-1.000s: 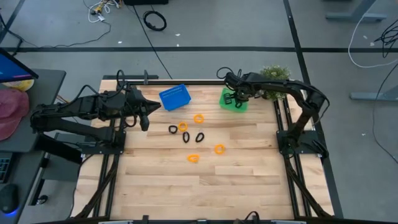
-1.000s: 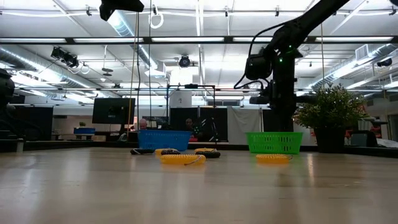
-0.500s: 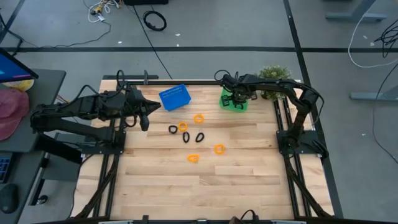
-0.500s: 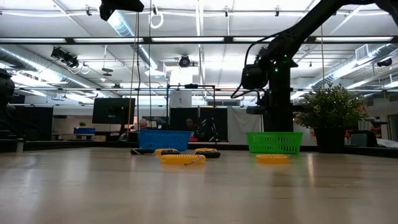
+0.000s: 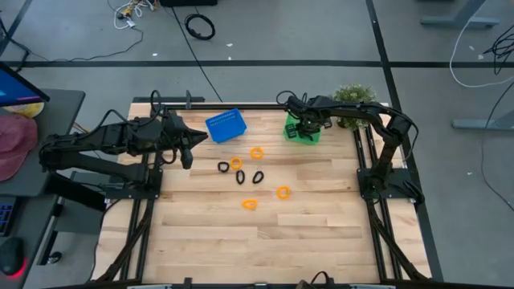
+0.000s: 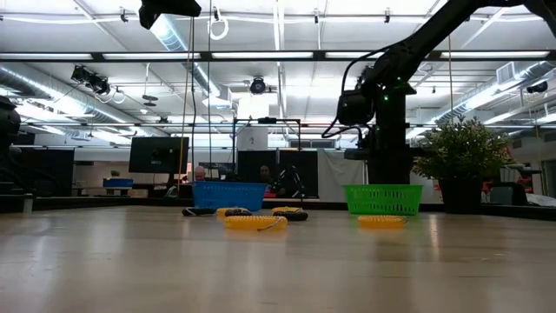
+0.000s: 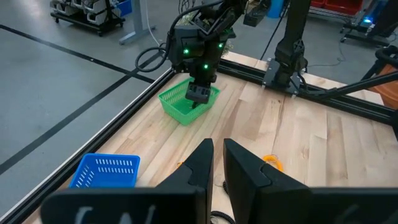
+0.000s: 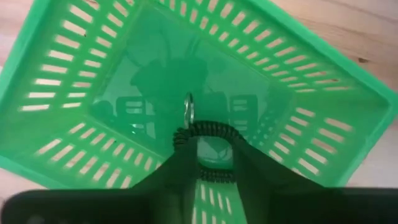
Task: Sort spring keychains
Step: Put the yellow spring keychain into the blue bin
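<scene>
Black right gripper (image 8: 208, 163): opening to release black coiled spring keychain (image 8: 205, 134) with metal ring, directly over green slatted plastic basket (image 8: 93, 56); upper centre-right of high view (image 5: 305, 128).
Left gripper (image 7: 217, 163): fingers nearly together, nothing between; hovering at left table edge, upper left of high view (image 5: 186, 148).
Loose keychains: orange coiled rings (image 5: 256, 152) and black coiled rings (image 5: 258, 177) scattered mid-table on pale wooden tabletop (image 5: 265, 241).
Blue slatted plastic basket (image 5: 226, 125): upper centre, just beside left gripper.
Potted green plant (image 5: 354, 98): upper right table corner, behind green basket.
</scene>
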Controlling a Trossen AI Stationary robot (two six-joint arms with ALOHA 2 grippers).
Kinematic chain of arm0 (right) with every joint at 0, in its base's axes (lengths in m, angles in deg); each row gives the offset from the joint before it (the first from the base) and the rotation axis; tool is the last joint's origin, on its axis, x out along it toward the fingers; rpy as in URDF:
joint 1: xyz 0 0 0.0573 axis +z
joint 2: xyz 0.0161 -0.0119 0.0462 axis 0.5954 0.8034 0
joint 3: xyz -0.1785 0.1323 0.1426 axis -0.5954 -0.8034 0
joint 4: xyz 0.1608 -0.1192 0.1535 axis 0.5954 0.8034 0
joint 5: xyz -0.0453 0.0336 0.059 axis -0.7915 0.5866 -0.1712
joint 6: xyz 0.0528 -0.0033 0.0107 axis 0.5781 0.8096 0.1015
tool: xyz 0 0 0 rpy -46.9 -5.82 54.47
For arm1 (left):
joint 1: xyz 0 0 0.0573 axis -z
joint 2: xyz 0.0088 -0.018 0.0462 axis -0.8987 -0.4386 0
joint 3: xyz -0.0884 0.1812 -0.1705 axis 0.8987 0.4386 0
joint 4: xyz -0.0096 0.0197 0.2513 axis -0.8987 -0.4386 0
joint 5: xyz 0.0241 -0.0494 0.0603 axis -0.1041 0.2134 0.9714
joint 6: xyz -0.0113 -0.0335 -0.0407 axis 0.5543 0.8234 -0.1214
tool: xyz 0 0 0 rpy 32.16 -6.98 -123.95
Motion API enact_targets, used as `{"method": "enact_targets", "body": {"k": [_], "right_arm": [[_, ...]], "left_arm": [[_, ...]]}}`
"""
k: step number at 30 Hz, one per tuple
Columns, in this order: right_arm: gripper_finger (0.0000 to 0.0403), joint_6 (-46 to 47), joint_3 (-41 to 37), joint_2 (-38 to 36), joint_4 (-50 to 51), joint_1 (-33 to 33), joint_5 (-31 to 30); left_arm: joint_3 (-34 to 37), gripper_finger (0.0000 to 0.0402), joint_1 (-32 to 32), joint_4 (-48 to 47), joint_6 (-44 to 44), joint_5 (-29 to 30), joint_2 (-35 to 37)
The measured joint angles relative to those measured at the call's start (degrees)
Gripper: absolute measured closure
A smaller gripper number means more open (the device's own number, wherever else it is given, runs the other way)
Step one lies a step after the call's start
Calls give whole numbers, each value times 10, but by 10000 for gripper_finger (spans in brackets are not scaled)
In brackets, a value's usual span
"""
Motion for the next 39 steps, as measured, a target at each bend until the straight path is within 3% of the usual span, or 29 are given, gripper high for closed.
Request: {"method": "enact_targets", "body": {"k": [6,12,18,22,27,33,39], "right_arm": [[248,-40,38,-1,41,3,20],[253,-88,145,-24,148,18,16],[276,-101,261,-62,266,55,16],[297,-150,293,-80,289,73,-4],[380,-194,294,-99,296,87,17],[397,-234,295,-133,307,175,40],[399,-239,295,-161,359,320,55]], "left_arm": [[0,360,0,0,0,0,0],[0,360,0,0,-1,0,0],[0,360,0,0,-1,0,0],[0,360,0,0,-2,0,0],[0,360,0,0,-2,0,0],[0,360,0,0,-2,0,0],[0,360,0,0,-2,0,0]]}}
